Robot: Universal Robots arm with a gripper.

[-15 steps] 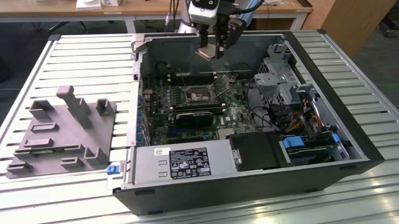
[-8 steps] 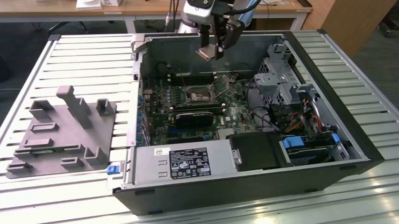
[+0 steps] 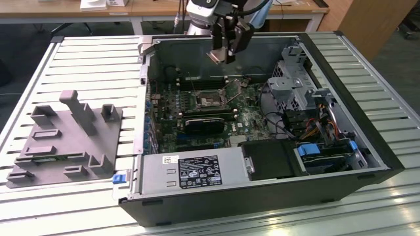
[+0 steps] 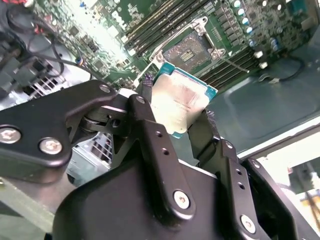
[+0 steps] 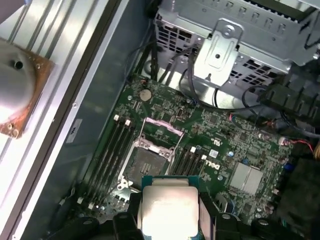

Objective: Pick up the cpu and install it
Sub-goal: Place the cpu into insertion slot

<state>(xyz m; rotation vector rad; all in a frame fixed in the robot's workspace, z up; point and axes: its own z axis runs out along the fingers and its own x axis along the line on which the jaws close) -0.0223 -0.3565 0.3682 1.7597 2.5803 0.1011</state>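
My gripper (image 3: 221, 55) hangs above the back of the open computer case, shut on the cpu (image 3: 216, 55). In both wrist views the cpu (image 4: 181, 101) (image 5: 168, 208) is a flat square chip with a pale silver top and a thin green edge, pinched between the two black fingers (image 4: 150, 135). Below it on the green motherboard lies the open socket (image 5: 146, 163) (image 4: 192, 49) (image 3: 211, 102), its metal frame lifted. The chip is well above the socket and not touching the board.
The black tower case (image 3: 354, 147) lies on its side on a slatted white table (image 3: 78, 54). A drive cage (image 3: 292, 78), bundled cables (image 3: 315, 128) and a power supply (image 3: 196, 169) crowd its interior. A grey plastic fixture block (image 3: 66, 142) stands at the exterior view's left.
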